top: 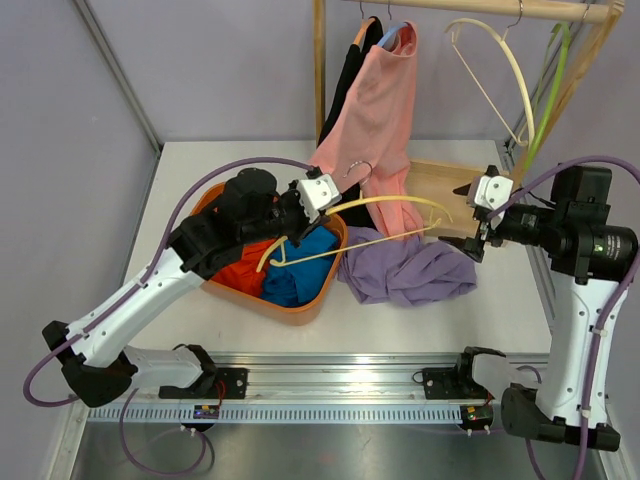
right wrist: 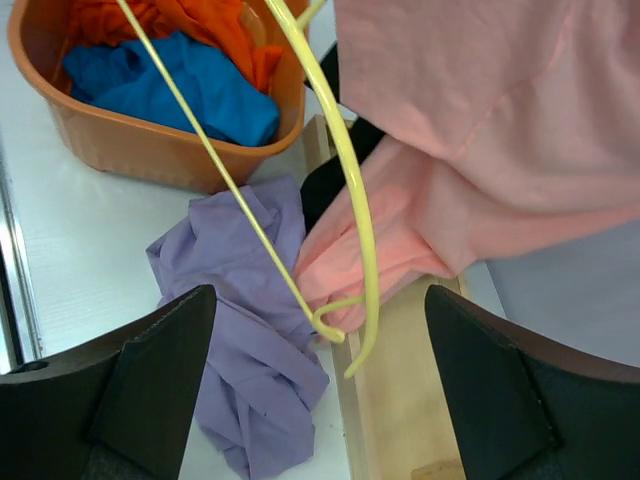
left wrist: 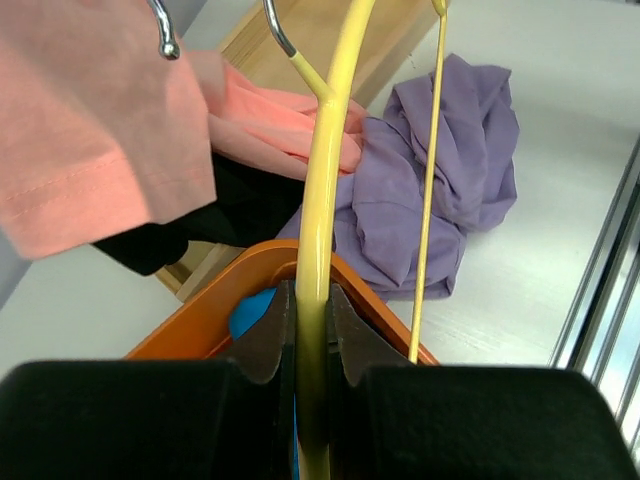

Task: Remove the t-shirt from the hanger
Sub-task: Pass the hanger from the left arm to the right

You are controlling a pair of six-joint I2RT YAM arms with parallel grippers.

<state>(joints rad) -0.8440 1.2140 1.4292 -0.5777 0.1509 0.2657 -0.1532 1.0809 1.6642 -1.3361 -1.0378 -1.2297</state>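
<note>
The left gripper (left wrist: 312, 345) is clenched on one arm of the yellow hanger (left wrist: 322, 190), with the plastic pinched tight between its two dark fingers. It holds the hanger bare and tilted above the far right corner of the orange basket (top: 300, 312). The hanger's far end reaches out toward the right arm.

The purple t-shirt (top: 410, 272) is off the hanger. It lies crumpled on the worktop (top: 180, 170) just beside the basket's right side, under the hanger's thin lower bar. Its far edge is bunched against the wooden rack base (top: 440, 185).

The right gripper (right wrist: 320, 400) is released, with its fingers spread wide and nothing between them. It hovers over the rack base and the shirt, near the hanger's curled tip.

A pink garment (top: 385, 110) hangs from the rack, and its lower folds pile on the base beside the purple shirt. The hanger's tip sits right against those pink folds in the right wrist view, though I cannot tell whether it touches them. Blue and orange-red clothes (top: 300, 265) fill the basket.
</note>
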